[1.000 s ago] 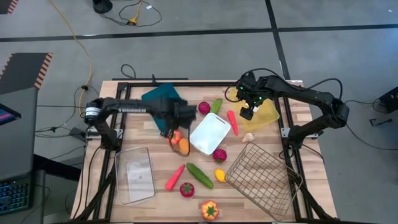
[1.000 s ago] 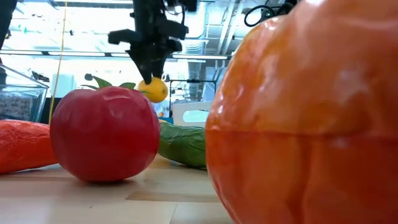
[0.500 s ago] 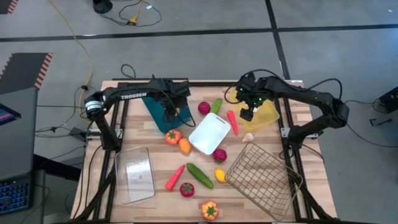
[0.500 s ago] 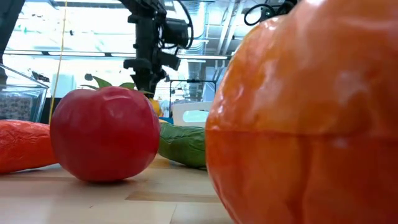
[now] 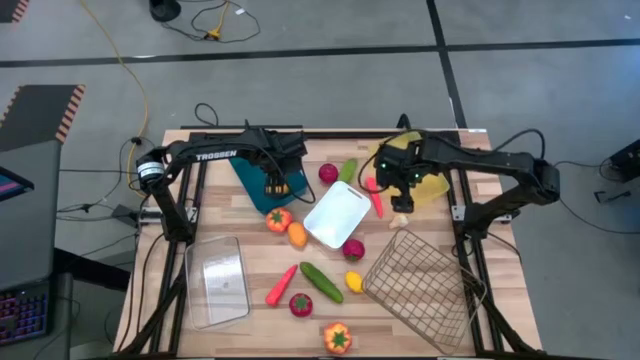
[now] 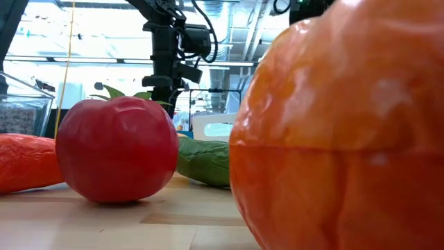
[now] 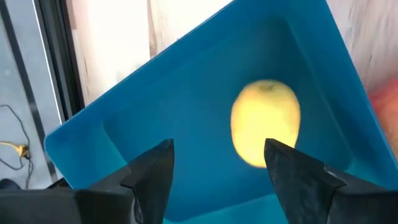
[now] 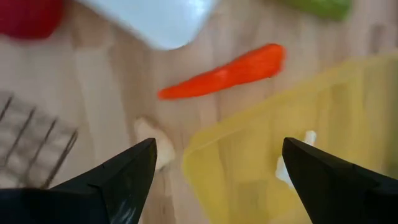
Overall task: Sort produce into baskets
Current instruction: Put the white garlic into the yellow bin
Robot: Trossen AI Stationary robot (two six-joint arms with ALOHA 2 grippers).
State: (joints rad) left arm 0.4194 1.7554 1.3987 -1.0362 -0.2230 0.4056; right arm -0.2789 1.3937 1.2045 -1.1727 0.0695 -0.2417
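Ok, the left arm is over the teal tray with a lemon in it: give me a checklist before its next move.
1. Lemon lies inside the teal tray: ok.
2. Left gripper open, fingers clear of the lemon: ok.
3. Lemon at rest, not rolling: cannot tell.
4. Right gripper open and empty, hovering by the yellow tray: ok.
5. Produce left to sort, such as the carrot on the table: not ok.

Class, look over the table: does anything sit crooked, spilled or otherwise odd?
Yes. The wire basket, white tray and teal tray all lie turned at an angle to the table edges, and most produce, such as the cucumber, lies scattered loose on the wood. Nothing looks damaged.
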